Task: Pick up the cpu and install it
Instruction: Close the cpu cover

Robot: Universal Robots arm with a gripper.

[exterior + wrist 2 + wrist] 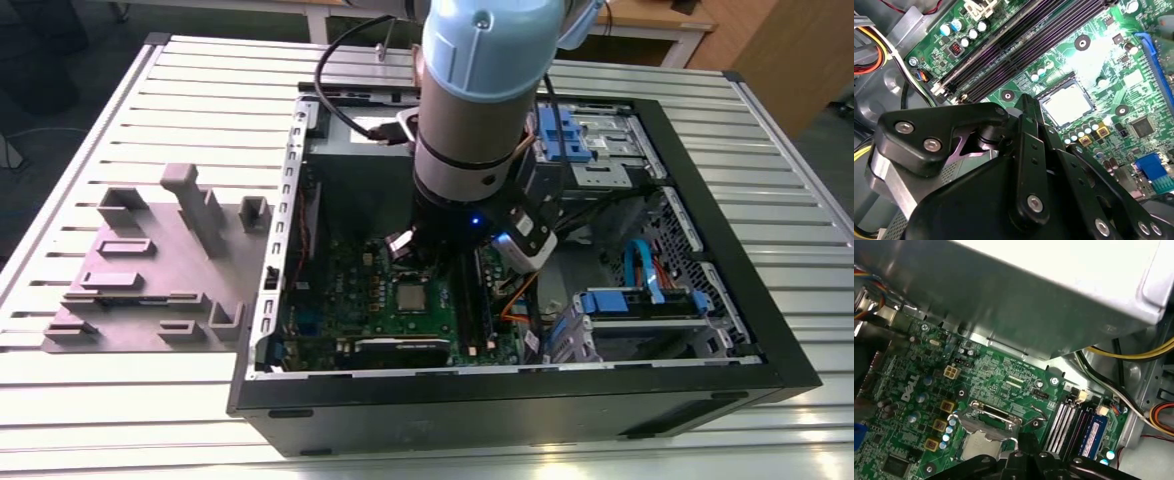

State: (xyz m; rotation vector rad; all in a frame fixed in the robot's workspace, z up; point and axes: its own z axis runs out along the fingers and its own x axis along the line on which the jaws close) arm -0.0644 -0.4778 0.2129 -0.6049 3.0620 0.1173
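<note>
Looking into the open computer case lying on the slatted table, you find your arm reaching down over the green motherboard. The cpu sits flat in its socket near the board's middle, pale metal top facing up. In the first wrist view the silver socket frame lies along one edge of it. Your gripper hovers above the board just beside the cpu, apart from it, with the jaws pressed together and nothing between them. The dark memory slots run alongside the socket. On the exterior view's left, a grey fixture block rests on the table, well apart from the case's inside.
</note>
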